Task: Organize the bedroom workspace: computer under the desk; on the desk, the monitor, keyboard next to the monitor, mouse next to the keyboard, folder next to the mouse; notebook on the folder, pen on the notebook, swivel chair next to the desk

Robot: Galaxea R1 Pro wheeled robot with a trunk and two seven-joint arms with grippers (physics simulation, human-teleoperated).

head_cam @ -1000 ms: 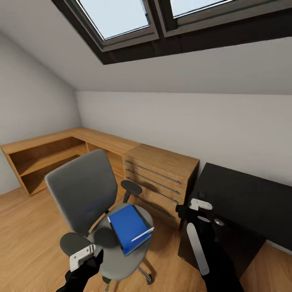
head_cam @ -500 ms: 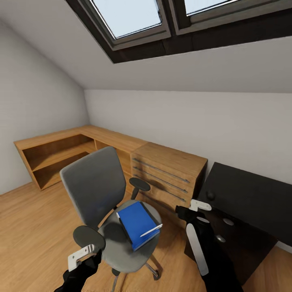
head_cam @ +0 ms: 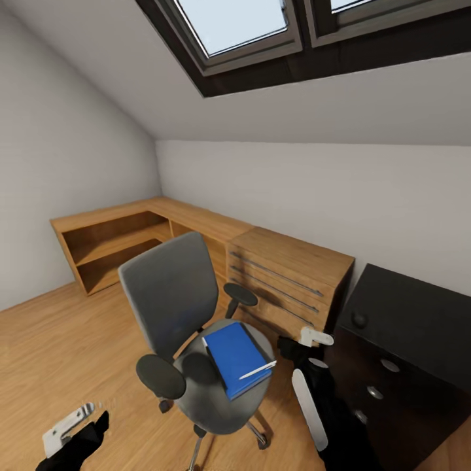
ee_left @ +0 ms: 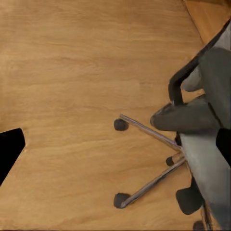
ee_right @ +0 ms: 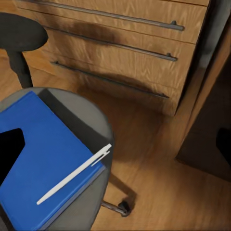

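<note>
Left hand (head_cam: pixel 69 428) lower, perhaps farther from swivel chair (head_cam: pixel 190 327)

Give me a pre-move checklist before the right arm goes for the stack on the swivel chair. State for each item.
1. Blue folder lies flat on the swivel chair seat: ok.
2. White pen rests on top of the blue stack, near its edge toward the right gripper; it may roll if tipped: not ok.
3. Notebook separate from the folder in the stack: cannot tell.
4. Right gripper is beside the seat, nothing held: ok.
5. Left gripper hangs low over the floor, away from the stack: ok.
6. Wooden desk top has room for the folder: ok.
</note>
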